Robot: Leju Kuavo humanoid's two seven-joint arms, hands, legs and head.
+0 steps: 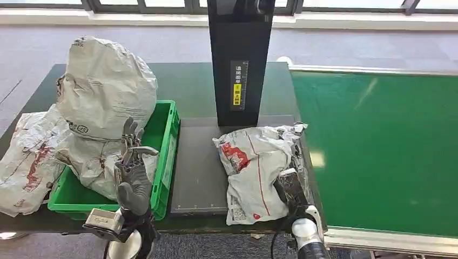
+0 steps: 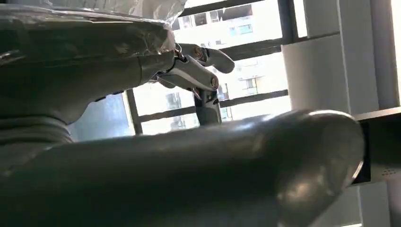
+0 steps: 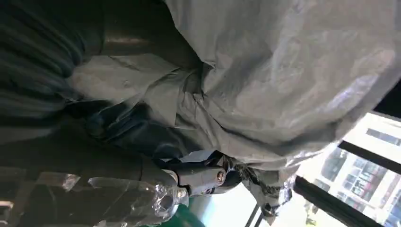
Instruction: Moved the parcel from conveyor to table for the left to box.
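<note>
Parcels (image 1: 102, 102) fill the green box (image 1: 164, 162) beside black post (image 1: 237, 59).

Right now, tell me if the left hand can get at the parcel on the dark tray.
Probably yes: the left hand is raised and empty beside the green crate, with bare tray between it and the parcel, though the right hand is open beside that.

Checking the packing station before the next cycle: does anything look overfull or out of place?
Yes. The green crate is overfilled: a bulging grey parcel towers above its rim, and another crumpled bag spills over its side onto the table.
</note>
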